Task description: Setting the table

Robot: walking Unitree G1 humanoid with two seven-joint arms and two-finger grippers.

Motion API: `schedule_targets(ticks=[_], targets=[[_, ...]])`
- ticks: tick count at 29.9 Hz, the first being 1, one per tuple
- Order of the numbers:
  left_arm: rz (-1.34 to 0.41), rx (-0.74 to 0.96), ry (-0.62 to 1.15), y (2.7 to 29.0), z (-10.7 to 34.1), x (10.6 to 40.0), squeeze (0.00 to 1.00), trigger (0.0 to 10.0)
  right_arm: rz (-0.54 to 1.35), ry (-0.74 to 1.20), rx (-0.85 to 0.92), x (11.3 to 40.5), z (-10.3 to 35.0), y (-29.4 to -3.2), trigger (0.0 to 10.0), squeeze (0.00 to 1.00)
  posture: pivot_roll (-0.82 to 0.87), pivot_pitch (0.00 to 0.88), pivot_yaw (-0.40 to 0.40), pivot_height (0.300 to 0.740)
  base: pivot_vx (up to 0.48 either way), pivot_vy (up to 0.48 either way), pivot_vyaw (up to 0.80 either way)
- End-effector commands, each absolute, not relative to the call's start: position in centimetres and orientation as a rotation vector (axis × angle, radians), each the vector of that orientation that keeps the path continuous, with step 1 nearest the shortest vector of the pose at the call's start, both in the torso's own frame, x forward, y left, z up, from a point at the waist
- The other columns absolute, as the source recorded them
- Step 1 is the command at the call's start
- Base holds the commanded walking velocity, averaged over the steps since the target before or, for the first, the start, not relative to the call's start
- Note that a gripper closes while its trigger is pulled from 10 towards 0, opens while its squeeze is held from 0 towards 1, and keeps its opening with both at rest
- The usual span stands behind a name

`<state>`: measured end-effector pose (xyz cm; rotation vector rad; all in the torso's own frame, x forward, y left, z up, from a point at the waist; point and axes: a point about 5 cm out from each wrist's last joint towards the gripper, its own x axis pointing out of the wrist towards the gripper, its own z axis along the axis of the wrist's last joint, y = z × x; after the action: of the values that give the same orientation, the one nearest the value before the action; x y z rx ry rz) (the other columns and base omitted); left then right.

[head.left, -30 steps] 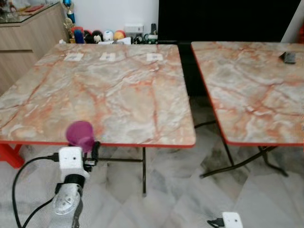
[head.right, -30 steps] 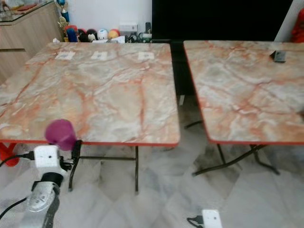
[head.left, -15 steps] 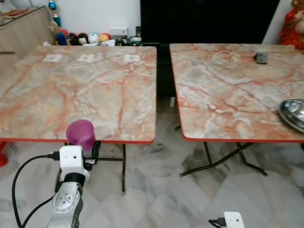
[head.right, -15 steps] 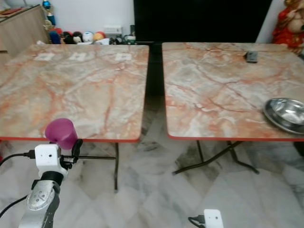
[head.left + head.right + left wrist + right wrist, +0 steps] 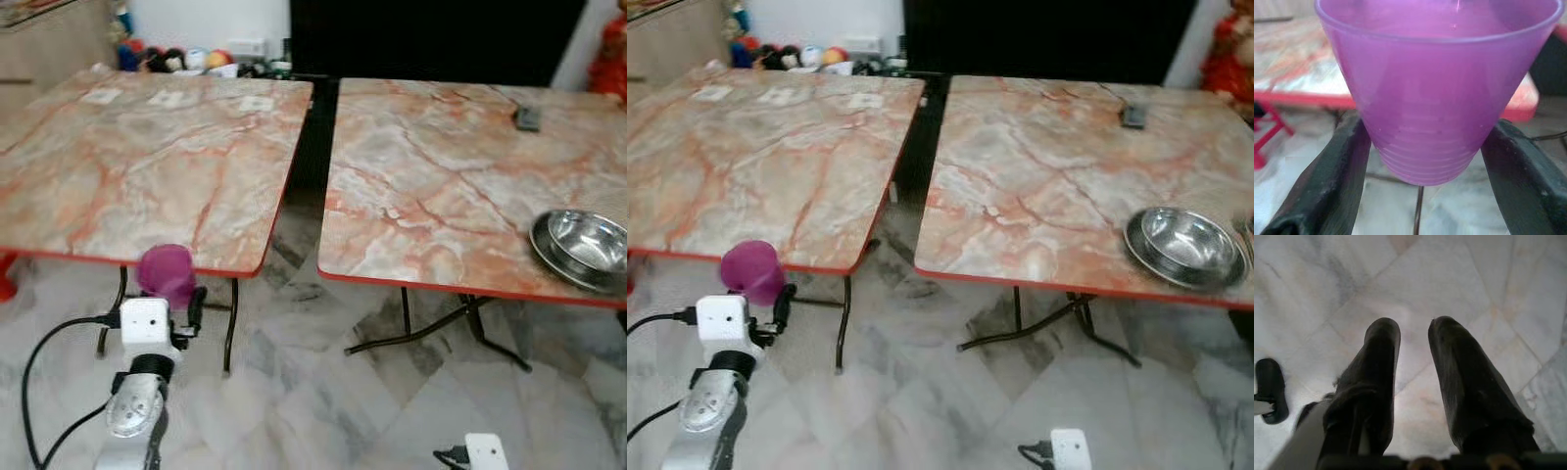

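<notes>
Left gripper (image 5: 168, 299) fingers clamp a purple cup (image 5: 166, 273), upright, just off the left tabletop's (image 5: 147, 157) near edge. Steel bowl (image 5: 1183, 245) sits at the right tabletop's (image 5: 1048, 176) near edge. Right gripper (image 5: 1413, 340) hangs over marble floor (image 5: 1327, 284), fingers slightly parted, empty.

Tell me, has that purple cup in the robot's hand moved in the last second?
Yes. The purple cup, held in the left gripper, overlapped the left table's red edge a second ago; now it sits mostly below that edge, over the floor. The camera also swung right.
</notes>
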<state>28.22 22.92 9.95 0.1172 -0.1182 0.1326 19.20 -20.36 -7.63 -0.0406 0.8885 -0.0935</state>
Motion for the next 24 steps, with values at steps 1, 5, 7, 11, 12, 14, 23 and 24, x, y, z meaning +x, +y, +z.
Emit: schedule_targets(ticks=[1, 5, 7, 11, 12, 14, 23, 24], targets=[[0.122, 0.115, -0.131, 22.6, 10.3, 28.5, 0.00, 10.0, -0.100, 0.918, -0.032, 18.3, -8.1, -20.3, 10.0, 0.00, 0.01, 0.090, -0.003, 0.740, 0.000, -0.416, 0.00], [0.119, 0.115, -0.130, 22.5, 10.3, 28.5, 0.00, 10.0, -0.103, 0.919, -0.032, 18.3, -8.1, -20.4, 10.0, 0.00, 0.01, 0.089, -0.003, 0.740, 0.060, -0.414, 0.00], [0.116, 0.118, -0.130, 22.5, 10.3, 28.4, 0.00, 10.0, -0.104, 0.919, -0.031, 18.3, -8.1, -20.4, 10.0, 0.00, 0.02, 0.086, -0.003, 0.740, 0.000, -0.416, 0.00], [0.114, 0.127, -0.129, 22.9, 10.3, 28.2, 0.00, 10.0, -0.107, 0.919, -0.029, 18.3, -8.1, -20.4, 10.0, 0.00, 0.02, 0.080, -0.002, 0.740, 0.120, -0.414, 0.00], [0.113, 0.130, -0.127, 23.0, 10.3, 28.2, 0.00, 10.0, -0.107, 0.920, -0.029, 18.3, -8.1, -20.4, 10.0, 0.00, 0.02, 0.079, -0.002, 0.740, 0.000, -0.412, 0.00], [0.097, 0.144, -0.120, 23.2, 10.3, 28.1, 0.00, 10.0, -0.107, 0.921, -0.030, 18.3, -8.1, -20.4, 10.0, 0.00, 0.02, 0.079, -0.002, 0.740, 0.240, -0.412, 0.00], [0.033, 0.171, -0.117, 23.6, 10.4, 27.7, 0.00, 10.0, -0.108, 0.924, -0.028, 18.2, -8.2, -20.3, 10.0, 0.00, 0.02, 0.061, 0.004, 0.740, 0.160, -0.414, 0.00], [0.027, 0.170, -0.118, 23.7, 10.5, 27.7, 0.00, 10.0, -0.108, 0.925, -0.029, 18.1, -8.2, -20.3, 10.0, 0.00, 0.02, 0.058, 0.005, 0.740, 0.000, -0.412, 0.00]])
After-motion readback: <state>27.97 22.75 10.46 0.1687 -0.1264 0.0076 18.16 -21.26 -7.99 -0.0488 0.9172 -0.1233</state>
